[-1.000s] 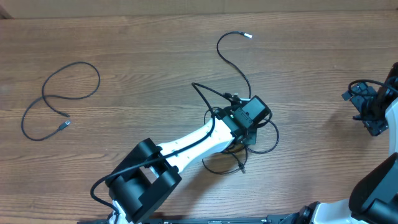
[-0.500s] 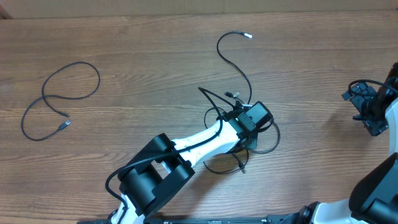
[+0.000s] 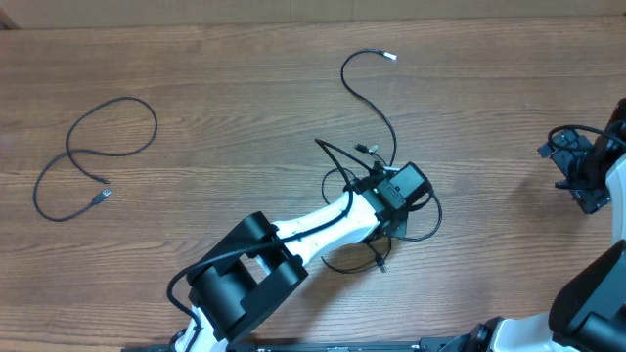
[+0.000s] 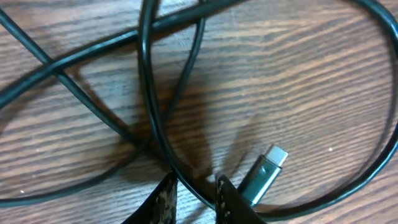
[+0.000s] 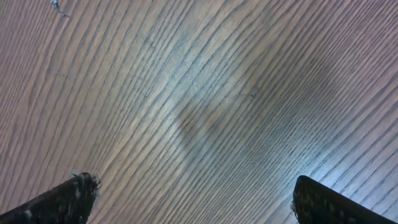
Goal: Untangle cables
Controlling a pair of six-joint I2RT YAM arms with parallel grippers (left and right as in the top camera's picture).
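The left gripper (image 4: 194,194) hangs low over the knot of cables (image 3: 423,210), just off the middle of the table (image 3: 225,88) toward four o'clock. In its wrist view the two fingers (image 4: 166,198) stand a narrow gap apart with one black strand running down between them. The gap looks a little wider than the cord, and I cannot tell whether the pads actually pinch it. Right beside the tips, at about three o'clock from them, lies a silver-tipped plug (image 4: 268,163) pointing up and away at one o'clock. Other strands cross over each other on the wood beyond the fingers, and one wide loop sweeps round the plug.

From overhead, the knot spreads out from under the left arm's wrist: a loop bulges at four o'clock and another curls out at six o'clock with a small plug end (image 3: 380,265). One long strand (image 3: 364,98) snakes off toward twelve o'clock and ends in a pale connector (image 3: 390,57).

A separate cable (image 3: 98,147) lies well apart at nine o'clock, in an open curl.

The right gripper (image 5: 193,190) sits out at three o'clock, jaws spread wide over bare wood, holding nothing.
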